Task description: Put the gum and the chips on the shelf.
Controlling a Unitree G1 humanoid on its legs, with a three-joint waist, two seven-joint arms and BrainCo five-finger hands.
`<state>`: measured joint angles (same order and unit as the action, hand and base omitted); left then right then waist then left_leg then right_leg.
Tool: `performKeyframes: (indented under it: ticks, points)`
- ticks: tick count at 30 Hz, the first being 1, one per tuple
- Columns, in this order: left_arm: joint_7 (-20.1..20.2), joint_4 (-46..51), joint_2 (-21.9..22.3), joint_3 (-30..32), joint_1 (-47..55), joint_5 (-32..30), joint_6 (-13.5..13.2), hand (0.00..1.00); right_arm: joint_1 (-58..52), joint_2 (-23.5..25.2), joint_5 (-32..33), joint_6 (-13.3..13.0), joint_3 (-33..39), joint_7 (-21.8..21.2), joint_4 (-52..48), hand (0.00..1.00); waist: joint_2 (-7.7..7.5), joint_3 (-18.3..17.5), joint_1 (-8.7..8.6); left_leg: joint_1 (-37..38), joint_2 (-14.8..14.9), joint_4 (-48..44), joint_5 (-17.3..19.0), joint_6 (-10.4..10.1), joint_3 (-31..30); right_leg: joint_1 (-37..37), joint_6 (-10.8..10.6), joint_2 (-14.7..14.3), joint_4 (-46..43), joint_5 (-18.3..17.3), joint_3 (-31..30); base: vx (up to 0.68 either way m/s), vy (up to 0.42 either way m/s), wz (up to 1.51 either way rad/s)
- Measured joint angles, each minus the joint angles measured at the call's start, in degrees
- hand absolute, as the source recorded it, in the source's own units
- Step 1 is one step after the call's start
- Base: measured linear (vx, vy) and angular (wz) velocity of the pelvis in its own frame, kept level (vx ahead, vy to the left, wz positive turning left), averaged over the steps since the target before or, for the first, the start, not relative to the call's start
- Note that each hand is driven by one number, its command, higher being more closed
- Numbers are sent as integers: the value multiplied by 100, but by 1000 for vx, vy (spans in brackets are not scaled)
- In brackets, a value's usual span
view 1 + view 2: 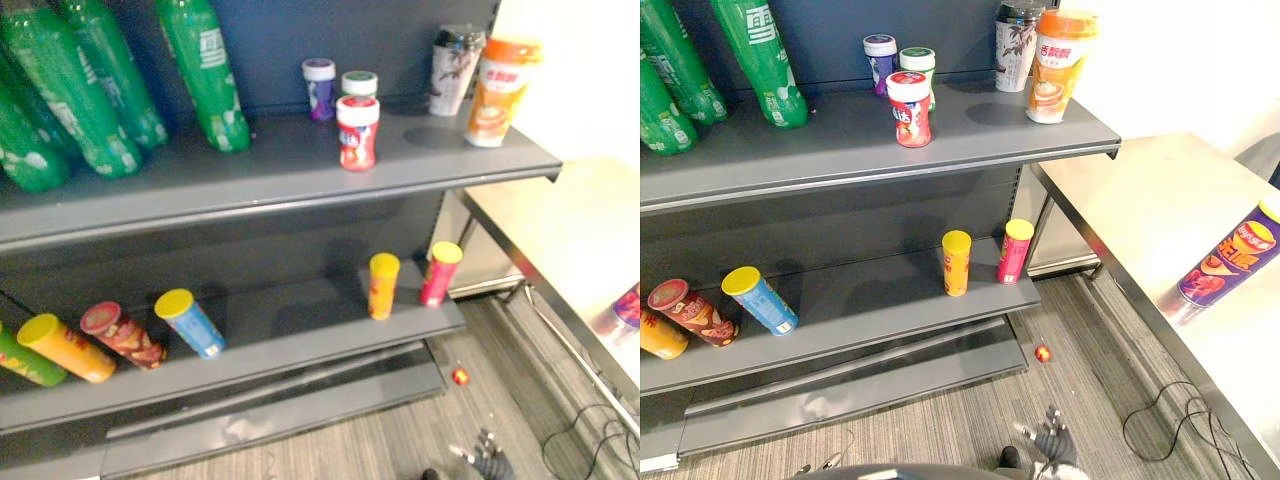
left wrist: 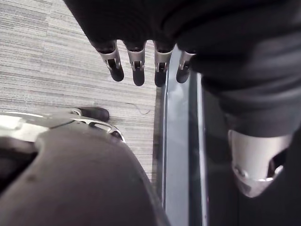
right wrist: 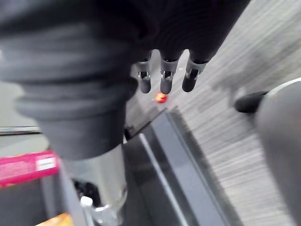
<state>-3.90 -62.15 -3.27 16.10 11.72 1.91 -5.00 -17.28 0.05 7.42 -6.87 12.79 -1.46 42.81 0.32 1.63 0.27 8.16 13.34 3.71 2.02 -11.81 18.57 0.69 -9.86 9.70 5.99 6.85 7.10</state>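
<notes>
A purple chips can (image 1: 1230,265) stands on the steel table (image 1: 1140,210) at the right. Three gum bottles stand on the upper shelf (image 1: 280,170): red (image 1: 357,132) in front, purple (image 1: 319,88) and green (image 1: 359,84) behind. On the lower shelf (image 1: 300,335) an orange can (image 1: 382,286) and a pink can (image 1: 439,273) stand upright, while blue (image 1: 190,323), red (image 1: 122,334), yellow (image 1: 65,347) and green (image 1: 25,362) cans stand upright too. My right hand (image 1: 1052,445) hangs low over the floor, open and empty. My left hand (image 2: 136,66) also hangs open, holding nothing.
Green soda bottles (image 1: 205,70) stand at the upper shelf's left. Two drink cups (image 1: 1060,65) stand at its right end. A small red object (image 1: 1043,353) lies on the striped floor near the shelf's base. The table's edge runs along the right.
</notes>
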Motion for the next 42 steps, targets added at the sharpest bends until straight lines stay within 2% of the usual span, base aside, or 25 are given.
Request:
performKeyframes:
  ticks: [3, 10, 13, 19, 25, 27, 29, 31, 34, 36, 37, 38, 39, 40, 41, 42]
  points:
    - [25, -154, -32, -9, -75, 33, 2, 0, 401, -154, -21, 40, 380, 94, 921, 0, -12, 34, -1, 16, -29, -2, 2, 6, -54, -80, -5, 45, 1, -4, 71, -20, 6, 11]
    - [45, -257, -36, 1, -74, 239, -2, 0, 455, -196, -22, 183, 955, 220, 1834, 0, 2, 38, 2, 7, -30, 8, -6, 16, -172, -135, -2, 53, 1, -11, 168, -14, -2, 7]
    - [50, -304, -38, 2, -77, 261, -2, 0, 478, -188, -14, 284, 1134, 224, 1934, 0, 13, 45, 1, 11, -30, 10, -6, 16, -173, -142, -11, 53, 2, -19, 170, 0, 0, 0]
    - [146, -397, -47, -12, -103, 461, -7, 0, 589, -196, 44, 308, 1383, 218, 2202, 0, 54, 76, 1, 7, -31, 18, -5, 15, -177, -138, -11, 52, 6, -19, 175, 0, 0, 0]
    - [194, -582, -166, -360, -224, 491, -78, 0, 616, -242, 24, 284, 1302, 251, 2234, 0, 3, 118, -4, 1, -34, -10, 10, 15, -193, -137, -7, 52, 5, -16, 170, 0, 0, 0]
    - [208, -577, -200, -430, -315, 676, -82, 0, 700, -252, 29, 283, 1251, 242, 2240, 0, -27, 286, -9, -173, -10, -499, 239, 28, -261, -182, -32, 90, -3, -33, 165, -17, 10, 2]
    - [198, -571, -177, -543, -415, 885, -104, 0, 850, -362, 234, 260, 1132, 238, 2237, 0, 77, 474, -40, -747, 74, -1568, 741, 114, -430, 73, -77, 172, -410, -124, 145, -62, 50, 7]
    - [198, -570, -190, -611, -465, 1039, -108, 0, 901, -366, 429, 246, 1141, 236, 2226, 0, 88, 577, -41, -950, 52, -1961, 933, 180, -493, 255, -119, 260, -758, -231, 94, -50, 125, 4]
    - [204, -569, -336, -613, -493, 1150, -114, 0, 908, -237, 779, 220, 1164, 233, 2155, 0, -111, 695, -34, -1215, 19, -2531, 1274, 287, -327, 461, -211, 373, -898, -205, -164, -101, 163, -32]
    - [197, -567, -440, -548, -513, 1135, -127, 0, 865, -47, 829, 121, 1161, 272, 1939, 0, -358, 701, -37, -1486, 25, -2971, 1515, 411, 48, 837, -206, 412, -795, -160, -553, -177, 203, -93]
    - [188, -568, -499, -452, -535, 1106, -128, 0, 839, 62, 824, 116, 1162, 298, 1788, 0, -459, 724, -38, -1562, 49, -3089, 1595, 524, 311, 947, 68, 438, -582, -332, -568, -144, 185, -102]
    - [181, -567, -505, -417, -536, 1068, -129, 0, 838, 90, 837, 116, 1167, 312, 1754, 0, -476, 731, -42, -1538, 63, -3006, 1559, 585, 471, 976, 430, 441, -445, -614, -428, -129, 164, -125]
    - [168, -542, -428, -352, -543, 1033, -146, 0, 872, 29, 850, 116, 1170, 344, 1720, 0, -275, 763, -37, -1449, 291, -2750, 1411, 706, 907, 1110, 733, 404, -556, -784, 111, -60, 76, -124]
    - [148, -483, -387, -311, -541, 1035, -167, 0, 893, -23, 900, 118, 1161, 351, 1698, 0, -209, 823, -32, -1355, 443, -2643, 1336, 731, 1131, 1285, 722, 360, -1190, -654, 486, -20, 139, -152]
    - [141, -471, -394, -292, -532, 1032, -194, 0, 873, -19, 895, 119, 1151, 354, 1715, 0, -222, 855, -14, -1089, 495, -2357, 1203, 756, 1462, 1286, 816, 353, -2004, -724, 900, 21, 145, -121]
    - [138, -471, -405, -294, -522, 1029, -192, 0, 860, -5, 890, 118, 1143, 357, 1742, 0, -233, 853, -11, -964, 495, -2214, 1133, 761, 1621, 1190, 808, 367, -2263, -750, 1055, 33, 135, -121]
